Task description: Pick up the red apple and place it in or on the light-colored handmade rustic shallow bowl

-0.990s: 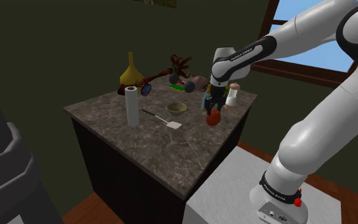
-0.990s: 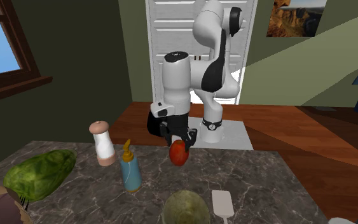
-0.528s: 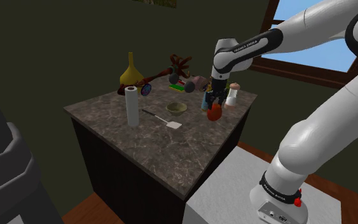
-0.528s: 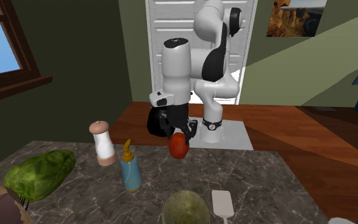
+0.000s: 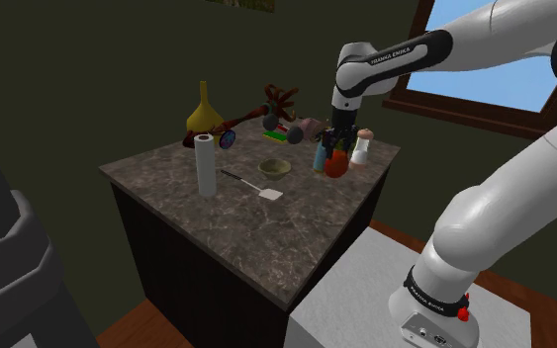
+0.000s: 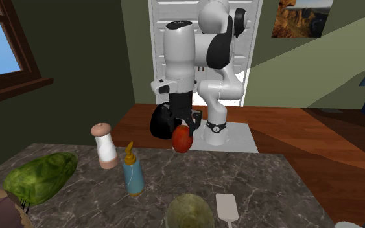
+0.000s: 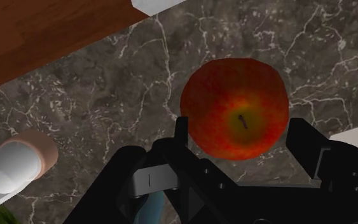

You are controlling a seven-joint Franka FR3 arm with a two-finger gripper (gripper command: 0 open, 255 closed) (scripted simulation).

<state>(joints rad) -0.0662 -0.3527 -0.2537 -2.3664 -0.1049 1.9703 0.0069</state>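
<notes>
My gripper [image 5: 338, 158] is shut on the red apple [image 5: 336, 165] and holds it in the air over the marble counter [image 5: 236, 217]. In the wrist view the apple [image 7: 236, 116] sits clasped between the two black fingers [image 7: 307, 145], stem up. From the second exterior view the apple [image 6: 183, 138] hangs under the gripper [image 6: 182, 128], above the counter's far edge. The pale shallow bowl [image 5: 274, 168] rests on the counter, toward the shoulder view's left of the apple. In the second exterior view the bowl [image 6: 189, 212] is at the bottom edge.
Near the apple stand a blue bottle [image 6: 133, 171] and a pink-topped shaker [image 6: 104, 146]. A white spatula [image 5: 255, 186] lies by the bowl, a paper towel roll [image 5: 204, 165] stands further left. A yellow vase [image 5: 203, 110] and clutter line the back. A green melon [image 6: 41, 177] lies nearby.
The gripper has risen with the apple and drifted slightly toward the shoulder view's right. The forearm now lies more level. The grip on the apple is unchanged.
</notes>
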